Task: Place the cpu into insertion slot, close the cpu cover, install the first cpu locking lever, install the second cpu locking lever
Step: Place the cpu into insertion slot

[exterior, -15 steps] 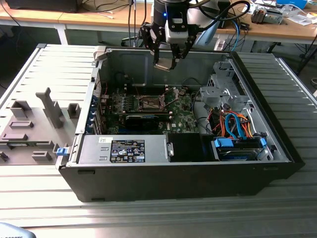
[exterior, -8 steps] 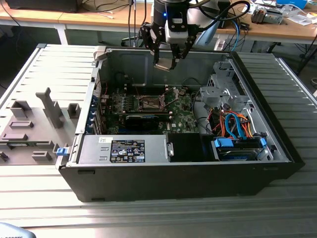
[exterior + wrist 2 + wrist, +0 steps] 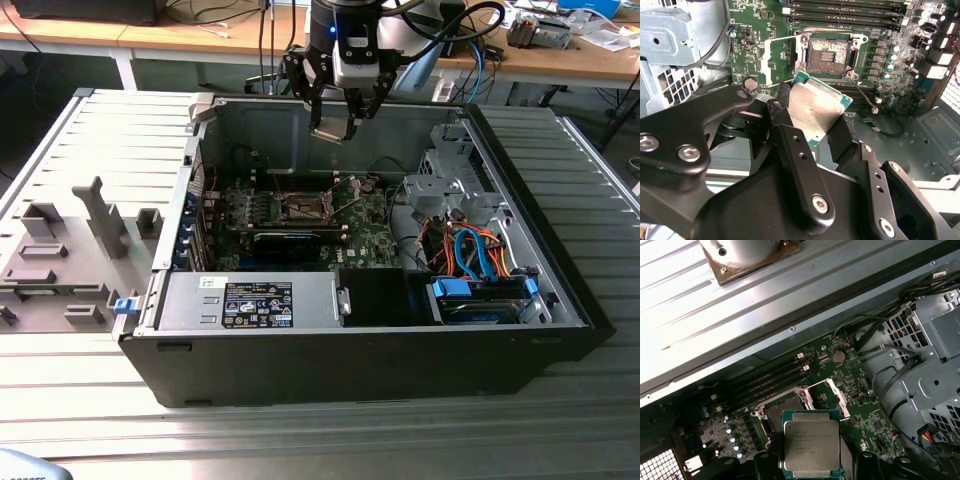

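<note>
You see the cpu (image 3: 817,107) with a dull, slightly scratched silver-grey metal face. The gripper (image 3: 809,120) looks matt black, with shiny screws. The cpu cover (image 3: 776,59) is bright bare metal. The computer case (image 3: 560,275) is grey sheet metal inside and matt black outside. The table (image 3: 300,430) is ribbed, glossy metal.

**Chip held above the board, socket uncovered**

You see the cpu (image 3: 812,442), its pale metal face toward you, clamped between the black fingers (image 3: 766,463) of the gripper (image 3: 815,465). Just beyond it lies the insertion slot (image 3: 783,415), its dark centre bare. The cpu cover (image 3: 832,394) stands hinged open beside the slot, near a coin battery (image 3: 839,356) and the memory slots (image 3: 767,377).
</note>
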Available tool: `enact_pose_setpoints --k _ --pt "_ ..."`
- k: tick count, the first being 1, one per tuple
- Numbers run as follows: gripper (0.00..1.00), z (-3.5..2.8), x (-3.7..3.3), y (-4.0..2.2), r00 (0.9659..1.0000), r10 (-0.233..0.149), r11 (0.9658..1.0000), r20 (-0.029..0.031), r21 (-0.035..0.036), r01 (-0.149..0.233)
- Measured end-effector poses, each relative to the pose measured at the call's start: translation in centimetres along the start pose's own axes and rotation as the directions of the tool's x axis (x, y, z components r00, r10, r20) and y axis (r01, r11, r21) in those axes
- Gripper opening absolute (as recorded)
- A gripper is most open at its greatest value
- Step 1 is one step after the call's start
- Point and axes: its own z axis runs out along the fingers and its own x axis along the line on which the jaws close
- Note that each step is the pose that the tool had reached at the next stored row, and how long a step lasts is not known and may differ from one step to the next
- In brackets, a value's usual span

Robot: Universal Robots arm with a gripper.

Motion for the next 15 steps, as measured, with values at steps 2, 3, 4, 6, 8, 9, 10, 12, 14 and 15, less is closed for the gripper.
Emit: enact_pose_setpoints --k 2,3,4,6,8,9,10,12,14,15 --pt "0.55 0.00 0.00 0.00 1.0000 0.001 1.0000 0.0001 0.0000 -0.001" --pt "0.55 0.00 0.00 0.00 1.0000 0.002 1.0000 0.0002 0.0000 -0.002" --pt "0.55 0.01 0.00 0.00 1.0000 0.002 1.0000 0.0002 -0.0001 -0.002" --pt "0.55 0.01 0.00 0.00 1.0000 0.003 1.0000 0.0002 -0.0001 -0.003" --pt "0.55 0.01 0.00 0.00 1.0000 0.004 1.0000 0.0003 -0.0001 -0.004" --pt "0.55 0.01 0.00 0.00 1.0000 0.005 1.0000 0.0003 -0.0001 -0.005" --pt "0.55 0.01 0.00 0.00 1.0000 0.005 1.0000 0.0004 -0.0001 -0.005" --pt "0.55 0.01 0.00 0.00 1.0000 0.006 1.0000 0.0005 -0.0001 -0.006" --pt "0.55 0.02 0.00 0.00 1.0000 0.007 1.0000 0.0005 -0.0001 -0.007" --pt "0.55 0.02 0.00 0.00 1.0000 0.008 1.0000 0.0006 -0.0001 -0.008"
